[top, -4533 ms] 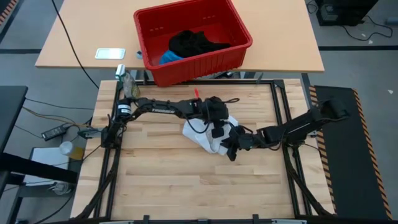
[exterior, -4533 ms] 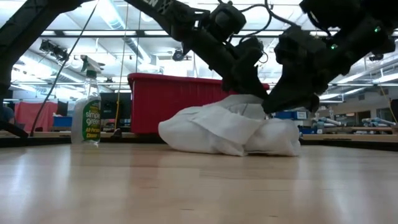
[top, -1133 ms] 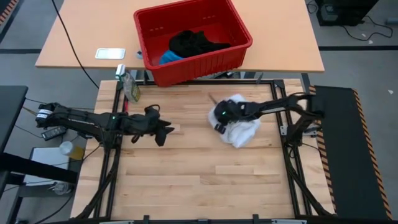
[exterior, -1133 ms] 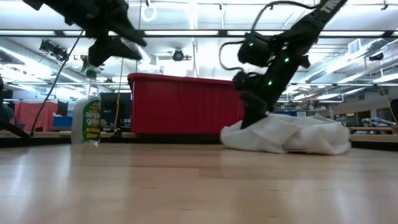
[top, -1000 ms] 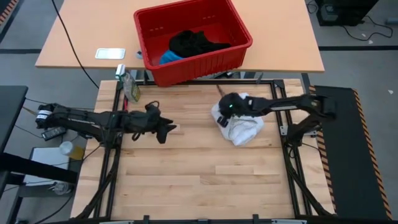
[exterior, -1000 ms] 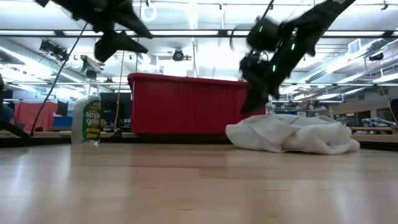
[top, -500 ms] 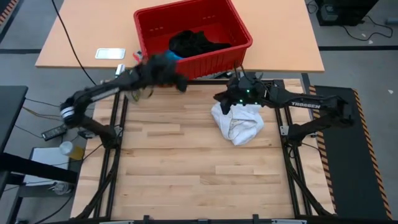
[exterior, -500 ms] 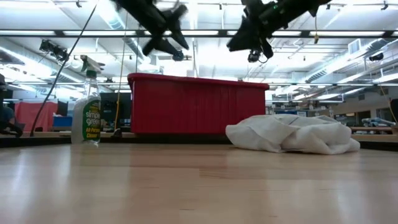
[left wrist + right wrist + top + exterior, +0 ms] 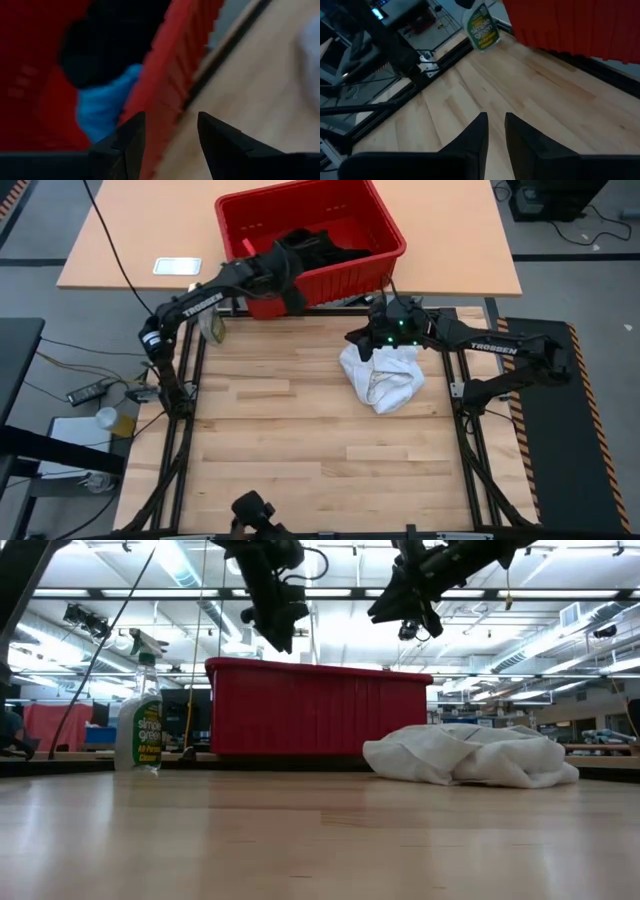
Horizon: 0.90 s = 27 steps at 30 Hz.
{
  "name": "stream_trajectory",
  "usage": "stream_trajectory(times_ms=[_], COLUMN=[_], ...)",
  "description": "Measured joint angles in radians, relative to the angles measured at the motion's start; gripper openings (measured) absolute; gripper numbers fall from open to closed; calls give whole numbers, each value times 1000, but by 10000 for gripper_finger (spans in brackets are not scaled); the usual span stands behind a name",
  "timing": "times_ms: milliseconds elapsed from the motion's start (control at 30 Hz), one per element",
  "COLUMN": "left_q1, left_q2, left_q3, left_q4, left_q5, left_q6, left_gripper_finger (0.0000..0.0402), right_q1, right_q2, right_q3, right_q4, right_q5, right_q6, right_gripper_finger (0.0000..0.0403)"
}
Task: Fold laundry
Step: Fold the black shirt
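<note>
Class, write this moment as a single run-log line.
left gripper: open, empty, over basket front wall | right gripper: empty, above white garment | black garment, blue garment: in basket

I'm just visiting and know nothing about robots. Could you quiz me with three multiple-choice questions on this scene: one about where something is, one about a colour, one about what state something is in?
1. Where is the white garment?
A. in the basket
B. on the wooden table
C. held up in a claw

2. What colour is the basket?
A. red
B. green
C. grey

3. How is the left claw over the basket's edge?
A. clamped on cloth
B. open and empty
C. gripping a bottle

Answers: 1 B, it lies crumpled on the table. 2 A, the walls are bright red. 3 B, the left wrist view shows a gap between bare fingers.
</note>
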Motion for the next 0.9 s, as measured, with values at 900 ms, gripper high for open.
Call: stream_trajectory(times_ms=[900], left_q1=[321], left_q2=[78], left_q3=[-4], left_q4=[-92], left_q5=[-59], left_q6=[359], left_gripper_finger=[132], right_q1=[-47], right_q2=[27], right_q3=[65], right_q4=[38], right_q5=[140], right_q6=[45], right_gripper_finger=[74])
